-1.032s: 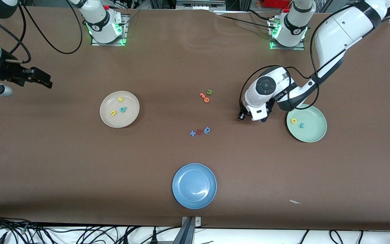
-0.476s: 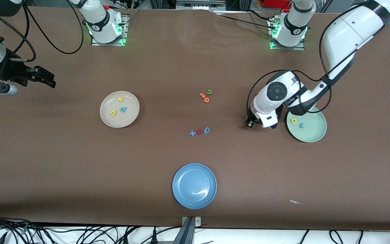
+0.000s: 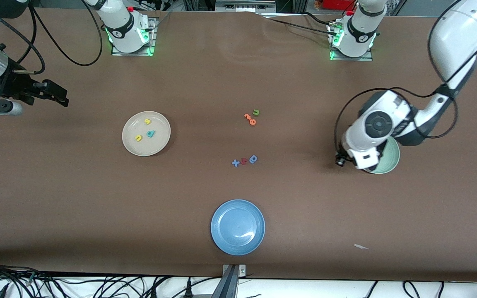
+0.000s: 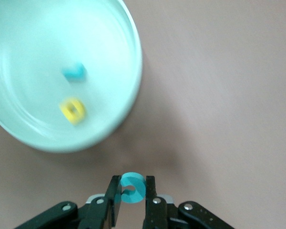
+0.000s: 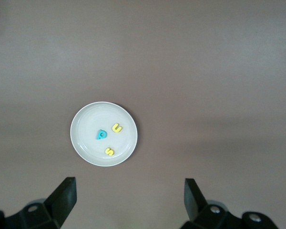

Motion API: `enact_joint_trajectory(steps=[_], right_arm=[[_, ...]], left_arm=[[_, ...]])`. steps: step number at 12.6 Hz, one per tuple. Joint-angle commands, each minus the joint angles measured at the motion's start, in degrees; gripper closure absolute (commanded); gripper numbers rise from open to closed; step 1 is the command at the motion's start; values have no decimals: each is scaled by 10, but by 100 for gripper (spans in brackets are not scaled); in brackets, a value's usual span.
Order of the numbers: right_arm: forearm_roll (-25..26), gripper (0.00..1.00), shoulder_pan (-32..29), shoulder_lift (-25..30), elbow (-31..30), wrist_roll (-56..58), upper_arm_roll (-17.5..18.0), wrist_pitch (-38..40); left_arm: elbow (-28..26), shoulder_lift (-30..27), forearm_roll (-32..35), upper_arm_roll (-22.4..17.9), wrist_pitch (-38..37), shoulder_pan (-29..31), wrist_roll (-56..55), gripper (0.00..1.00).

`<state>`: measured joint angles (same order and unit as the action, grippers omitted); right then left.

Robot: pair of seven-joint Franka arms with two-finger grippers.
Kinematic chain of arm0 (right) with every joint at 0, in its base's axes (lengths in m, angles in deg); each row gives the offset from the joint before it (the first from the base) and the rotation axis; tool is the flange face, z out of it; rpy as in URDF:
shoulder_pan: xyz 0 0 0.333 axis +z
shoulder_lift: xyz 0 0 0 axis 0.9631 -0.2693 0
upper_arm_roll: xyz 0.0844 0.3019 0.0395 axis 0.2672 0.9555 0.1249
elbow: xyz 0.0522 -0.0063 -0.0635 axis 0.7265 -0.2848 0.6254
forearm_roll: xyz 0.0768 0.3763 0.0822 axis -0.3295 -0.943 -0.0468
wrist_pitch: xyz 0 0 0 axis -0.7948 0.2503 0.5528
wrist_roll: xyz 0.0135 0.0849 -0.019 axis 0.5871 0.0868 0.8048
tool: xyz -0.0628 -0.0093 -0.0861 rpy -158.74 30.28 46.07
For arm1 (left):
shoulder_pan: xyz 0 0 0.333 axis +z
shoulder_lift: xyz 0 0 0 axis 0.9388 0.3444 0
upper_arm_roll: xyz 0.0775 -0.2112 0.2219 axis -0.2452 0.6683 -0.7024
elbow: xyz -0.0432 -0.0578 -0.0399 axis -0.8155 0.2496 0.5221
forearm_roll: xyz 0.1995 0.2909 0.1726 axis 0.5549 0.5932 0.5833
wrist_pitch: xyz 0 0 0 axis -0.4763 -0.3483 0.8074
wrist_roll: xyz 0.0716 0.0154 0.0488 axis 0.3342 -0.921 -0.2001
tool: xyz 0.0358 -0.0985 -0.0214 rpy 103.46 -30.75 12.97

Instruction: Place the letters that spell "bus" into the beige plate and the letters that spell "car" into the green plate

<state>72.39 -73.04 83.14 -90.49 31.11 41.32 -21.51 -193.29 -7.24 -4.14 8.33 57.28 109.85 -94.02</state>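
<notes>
Left gripper (image 4: 132, 200) hangs low with jaws nearly closed; right gripper (image 5: 128, 195) waits aloft, jaws wide.

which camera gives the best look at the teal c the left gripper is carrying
The left wrist view: the teal c sits pinched in the left gripper, close up, just short of the green plate. In the front view the arm's wrist hides the letter. The right wrist view shows only the beige plate and its letters.

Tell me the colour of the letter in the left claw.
Teal: the "c" pinched in the left claw, best in the left wrist view.
</notes>
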Motion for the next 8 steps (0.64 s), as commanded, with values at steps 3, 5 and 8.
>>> enact_joint_trajectory(steps=[3, 5, 8], right_arm=[[10, 0, 3, 4, 5, 8, 0, 5], [10, 0, 3, 4, 5, 8, 0, 5], [10, 0, 3, 4, 5, 8, 0, 5]], left_arm=[[-23, -6, -11, 23, -77, 129, 208, 90], [-26, 8, -11, 23, -77, 155, 246, 78], [-5, 0, -11, 27, -77, 158, 256, 16]])
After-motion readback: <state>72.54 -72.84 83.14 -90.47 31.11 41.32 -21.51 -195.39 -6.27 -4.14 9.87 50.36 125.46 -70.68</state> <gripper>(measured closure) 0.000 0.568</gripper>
